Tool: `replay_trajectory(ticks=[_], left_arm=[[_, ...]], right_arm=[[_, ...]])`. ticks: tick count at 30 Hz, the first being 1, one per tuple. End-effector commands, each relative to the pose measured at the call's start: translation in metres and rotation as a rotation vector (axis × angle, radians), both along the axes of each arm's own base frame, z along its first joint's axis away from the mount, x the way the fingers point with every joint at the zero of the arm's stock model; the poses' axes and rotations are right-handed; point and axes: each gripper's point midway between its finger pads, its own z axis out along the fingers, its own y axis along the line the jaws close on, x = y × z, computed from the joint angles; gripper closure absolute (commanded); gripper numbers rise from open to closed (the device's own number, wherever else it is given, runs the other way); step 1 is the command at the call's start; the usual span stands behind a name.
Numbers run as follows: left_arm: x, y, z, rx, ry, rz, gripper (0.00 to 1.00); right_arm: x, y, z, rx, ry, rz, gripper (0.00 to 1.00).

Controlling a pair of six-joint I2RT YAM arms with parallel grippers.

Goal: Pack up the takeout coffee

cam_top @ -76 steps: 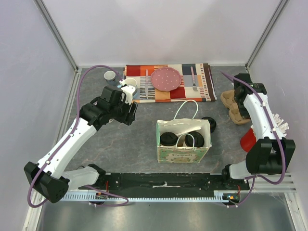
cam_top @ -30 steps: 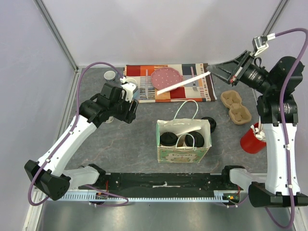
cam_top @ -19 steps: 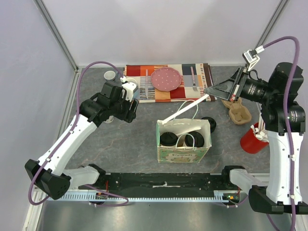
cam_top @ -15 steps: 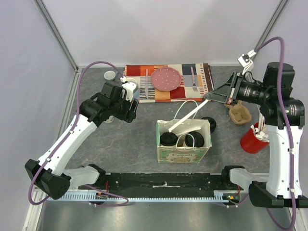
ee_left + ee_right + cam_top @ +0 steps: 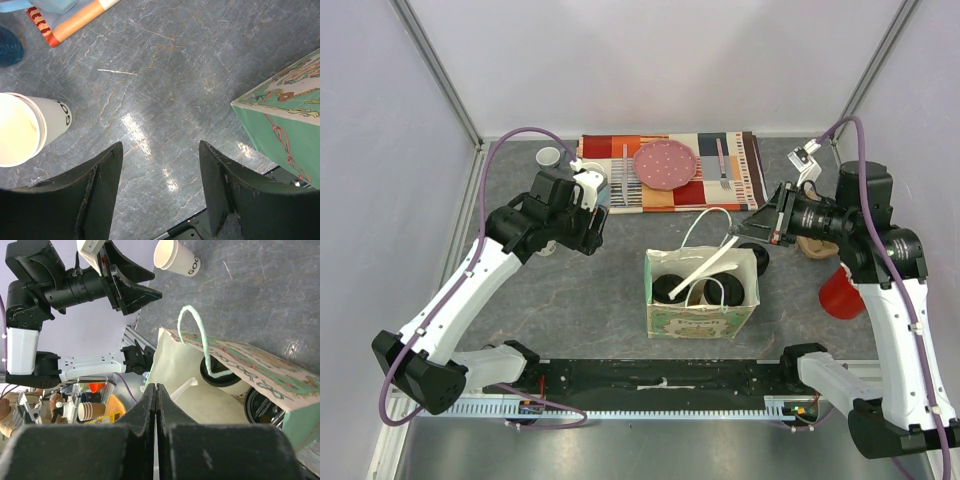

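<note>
The right fingers [image 5: 145,412] are pressing together on a long thin white stick [image 5: 705,268], a straw or stirrer by its look. They are angling its free end down into the open mouth of the green printed gift bag [image 5: 700,322], probably to add it to the drinks order. Inside the bag, black lids [image 5: 670,289] are showing, seemingly on cups already packed. A loose black lid [image 5: 756,258] is lying on the worktop [image 5: 165,75] just behind the bag. The left fingers [image 5: 102,187] are standing apart, gripping nothing. They are hovering beside an uncapped paper cup [image 5: 30,132], likely waiting to collect it. The cup's side is showing dark letters reading "GOO", the rest turning out of sight.
</note>
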Motion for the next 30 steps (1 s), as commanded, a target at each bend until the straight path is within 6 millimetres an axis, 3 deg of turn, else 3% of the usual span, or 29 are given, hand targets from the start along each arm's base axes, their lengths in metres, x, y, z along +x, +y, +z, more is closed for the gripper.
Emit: replay_trajectory(ticks=[1, 4, 5, 7, 8, 9, 11, 13, 16, 21, 25, 26, 27, 30], left_arm=[[0.005, 0.001, 0.011, 0.004, -0.042, -0.016, 0.32], [0.005, 0.002, 0.011, 0.006, -0.043, -0.016, 0.32], [0.006, 0.001, 0.011, 0.006, -0.044, -0.016, 0.32], [0.006, 0.001, 0.011, 0.006, -0.045, -0.017, 0.32], [0.006, 0.001, 0.011, 0.008, -0.044, -0.018, 0.32], [0.006, 0.001, 0.011, 0.007, -0.045, -0.018, 0.32], [0.007, 0.001, 0.011, 0.007, -0.043, -0.017, 0.32], [0.007, 0.0, 0.012, 0.006, -0.046, -0.017, 0.32], [0.009, 0.0, 0.014, 0.007, -0.049, -0.015, 0.32], [0.018, 0.004, 0.027, -0.012, -0.061, 0.037, 0.3], [0.032, 0.008, 0.046, -0.053, -0.08, 0.103, 0.27], [0.035, 0.007, 0.056, -0.067, -0.1, 0.11, 0.26], [0.042, 0.01, 0.06, -0.063, -0.125, 0.137, 0.23], [0.054, 0.015, 0.066, -0.076, -0.18, 0.204, 0.17]], right_arm=[[0.012, 0.005, 0.014, 0.015, -0.092, -0.039, 0.95], [0.014, 0.005, 0.01, 0.0, -0.079, -0.043, 0.73], [0.015, 0.005, 0.013, -0.003, -0.084, -0.041, 0.55], [0.016, 0.004, 0.012, -0.025, -0.081, -0.035, 0.38], [0.017, 0.004, 0.016, -0.031, -0.093, -0.031, 0.22], [0.018, 0.003, 0.015, -0.045, -0.09, -0.036, 0.13], [0.022, 0.001, 0.023, -0.066, -0.122, -0.036, 0.02], [0.03, 0.0, 0.026, -0.08, -0.127, -0.046, 0.02], [0.042, -0.001, 0.046, -0.085, -0.181, -0.07, 0.02], [0.087, -0.012, 0.084, -0.112, -0.255, -0.196, 0.02], [0.141, -0.063, 0.098, -0.247, -0.322, -0.498, 0.02], [0.153, -0.089, 0.102, -0.324, -0.353, -0.635, 0.02], [0.161, -0.103, 0.103, -0.396, -0.398, -0.682, 0.02], [0.182, -0.143, 0.072, -0.633, -0.412, -0.794, 0.02]])
